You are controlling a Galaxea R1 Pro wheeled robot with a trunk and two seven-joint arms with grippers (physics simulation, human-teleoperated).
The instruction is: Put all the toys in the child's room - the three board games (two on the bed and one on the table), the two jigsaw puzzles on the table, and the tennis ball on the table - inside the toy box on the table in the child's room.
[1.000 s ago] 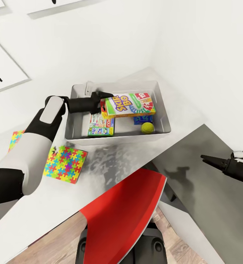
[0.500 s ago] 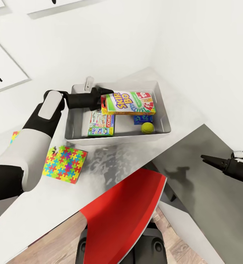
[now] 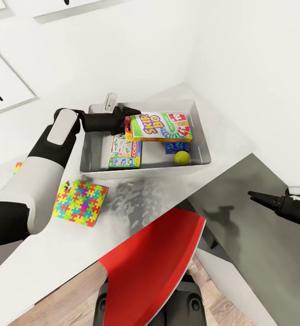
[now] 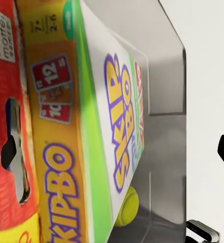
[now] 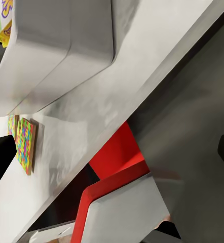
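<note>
Since a second ago the left arm has shifted slightly toward the toy box's point(image 3: 199, 156) far side, and the Skip-Bo box point(image 3: 162, 127) has swung with it, now lying squarer across the tray's far half. The left pincer point(image 3: 130, 113) is open at the end of that Skip-Bo box; the left wrist view shows the box's end and printed face right up close. Inside the light-grey toy box, the Monopoly box point(image 3: 125, 154) lies on the floor at the left side, partly under the Skip-Bo box. The small blue box point(image 3: 177, 147) peeks out beneath the Skip-Bo's near edge, and the tennis ball point(image 3: 182, 157) sits just beside it on the tray floor, close to the near wall.

Out on the pale desk point(image 3: 122, 213), one jigsaw puzzle point(image 3: 80, 202) lies flat, near the tray's front-left corner, and a second puzzle point(image 3: 17, 168) shows as a sliver behind the left forearm. The right pincer point(image 3: 258, 197) hangs over the lower dark-grey cabinet point(image 3: 240, 235), well apart from the tray, its fingertips wide apart and carrying nothing. A red chair point(image 3: 154, 267) stands tucked at the desk's edge, over wood plank floor point(image 3: 73, 308). White walls rise behind, with poster edges point(image 3: 5, 81) at upper left.
</note>
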